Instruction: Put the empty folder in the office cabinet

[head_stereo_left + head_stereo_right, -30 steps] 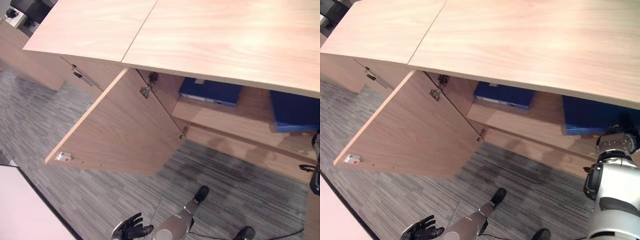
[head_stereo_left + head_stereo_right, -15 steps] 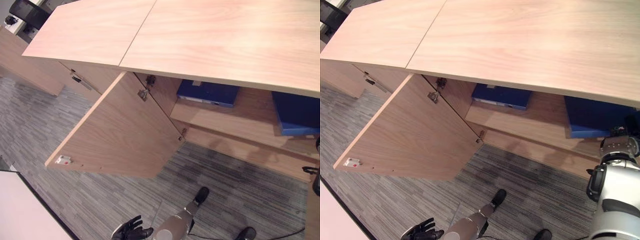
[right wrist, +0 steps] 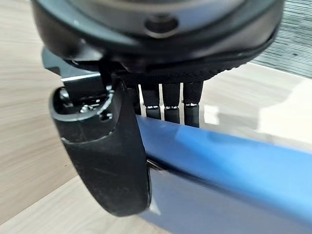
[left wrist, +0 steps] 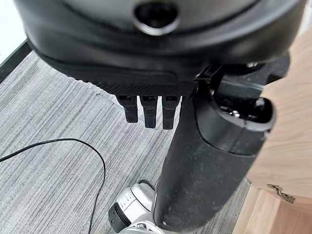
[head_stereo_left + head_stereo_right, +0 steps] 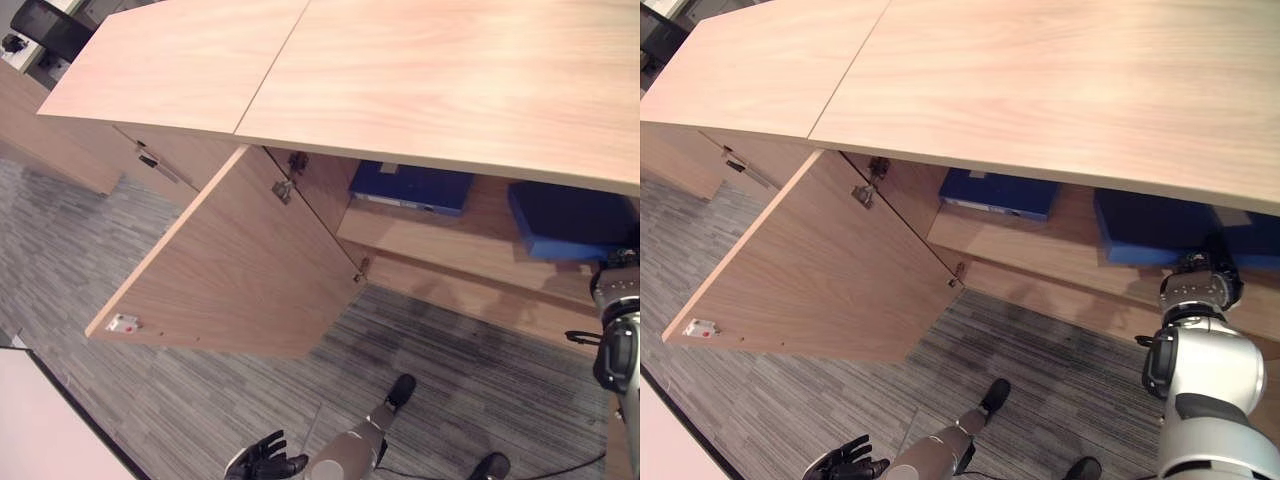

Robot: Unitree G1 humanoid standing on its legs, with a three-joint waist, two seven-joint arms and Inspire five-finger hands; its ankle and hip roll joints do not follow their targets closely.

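Inside the office cabinet [image 5: 1040,260], on its wooden shelf [image 5: 440,235], the empty folder [image 5: 1145,228] is seen lying flat, a blue one, near the right side of the opening. The right hand [image 3: 161,105] is placed on the folder's edge: the thumb is laid over its upper face and the fingers are under it, so the folder is pinched between them. Another blue folder [image 5: 412,186] is lying further back and to the left, apart from the first. The cabinet door [image 5: 235,265] is opened wide to the left.

The placing step is judged to be almost finished, since the folder is already supported by the shelf. For the next move, the fingers and thumb must be loosened so that the folder is set free, and the arm must be drawn straight out without dragging the folder with it.

The left hand [image 5: 265,463] is hung low above the carpet [image 5: 90,270], its fingers relaxed, and nothing is held by it.
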